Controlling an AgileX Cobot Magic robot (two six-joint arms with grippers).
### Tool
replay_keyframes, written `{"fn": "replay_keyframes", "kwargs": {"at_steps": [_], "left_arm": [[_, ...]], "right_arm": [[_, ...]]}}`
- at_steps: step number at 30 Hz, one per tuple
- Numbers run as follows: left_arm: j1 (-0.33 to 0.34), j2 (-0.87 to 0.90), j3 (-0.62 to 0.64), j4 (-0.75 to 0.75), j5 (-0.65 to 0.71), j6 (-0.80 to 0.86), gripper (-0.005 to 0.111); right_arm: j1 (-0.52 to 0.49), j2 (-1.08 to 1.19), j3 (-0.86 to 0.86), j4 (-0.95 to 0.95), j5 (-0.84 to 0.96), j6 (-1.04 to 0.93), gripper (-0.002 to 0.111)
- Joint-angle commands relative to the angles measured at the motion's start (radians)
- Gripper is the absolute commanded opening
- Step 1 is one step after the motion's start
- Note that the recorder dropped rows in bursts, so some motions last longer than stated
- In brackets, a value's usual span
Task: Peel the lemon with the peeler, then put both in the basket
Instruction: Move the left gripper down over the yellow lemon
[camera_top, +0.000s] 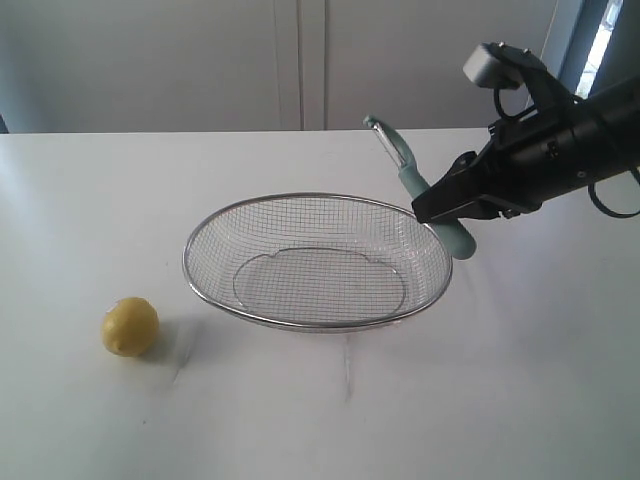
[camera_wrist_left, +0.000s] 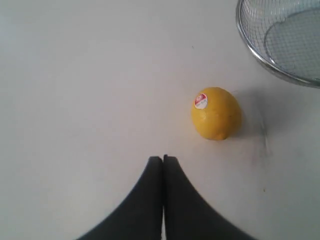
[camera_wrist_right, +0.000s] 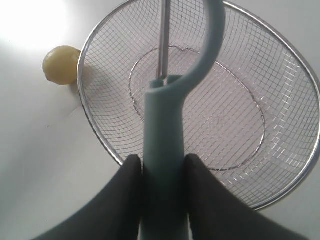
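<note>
The yellow lemon (camera_top: 130, 326) lies on the white table left of the basket (camera_top: 200, 240); the left wrist view shows the lemon (camera_wrist_left: 216, 113) with a red and white sticker. My left gripper (camera_wrist_left: 163, 158) is shut and empty, a short way from the lemon; it is outside the exterior view. My right gripper (camera_top: 436, 207) is shut on the peeler (camera_top: 412, 180), holding its teal handle above the basket's right rim, blade end raised. In the right wrist view the peeler (camera_wrist_right: 165, 135) sits between both fingers, over the basket (camera_wrist_right: 280, 195), with the lemon (camera_wrist_right: 61, 65) beyond the rim.
The silver wire basket holds nothing. A white wall (camera_top: 300, 60) stands behind the table's far edge. Bare white table surface (camera_top: 350, 420) lies in front of the basket and around the lemon.
</note>
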Motion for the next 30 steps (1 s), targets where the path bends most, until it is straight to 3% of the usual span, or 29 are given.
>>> {"fn": "replay_keyframes", "kwargs": {"at_steps": [1, 7, 13, 17, 24, 26, 30], "left_arm": [[-0.015, 0.186, -0.063, -0.074, 0.022, 0.004, 0.0], [-0.015, 0.369, -0.078, -0.227, -0.183, 0.004, 0.0], [-0.015, 0.415, -0.078, -0.263, -0.226, 0.004, 0.004], [-0.015, 0.445, -0.078, -0.283, -0.244, 0.004, 0.023], [-0.058, 0.496, -0.078, -0.31, -0.293, 0.004, 0.083], [-0.076, 0.508, -0.078, -0.31, -0.323, 0.004, 0.091], [-0.092, 0.526, -0.078, -0.312, -0.373, 0.004, 0.092]], "right_arm": [[0.001, -0.008, -0.008, 0.012, -0.003, -0.011, 0.0], [0.001, -0.008, -0.008, 0.012, -0.003, -0.011, 0.0], [0.001, -0.008, -0.008, 0.012, -0.003, -0.011, 0.0], [0.001, -0.008, -0.008, 0.012, -0.003, -0.011, 0.0], [0.001, -0.008, -0.008, 0.012, -0.003, -0.011, 0.0], [0.001, -0.008, -0.008, 0.012, -0.003, -0.011, 0.0], [0.001, -0.008, -0.008, 0.012, -0.003, -0.011, 0.0]]}}
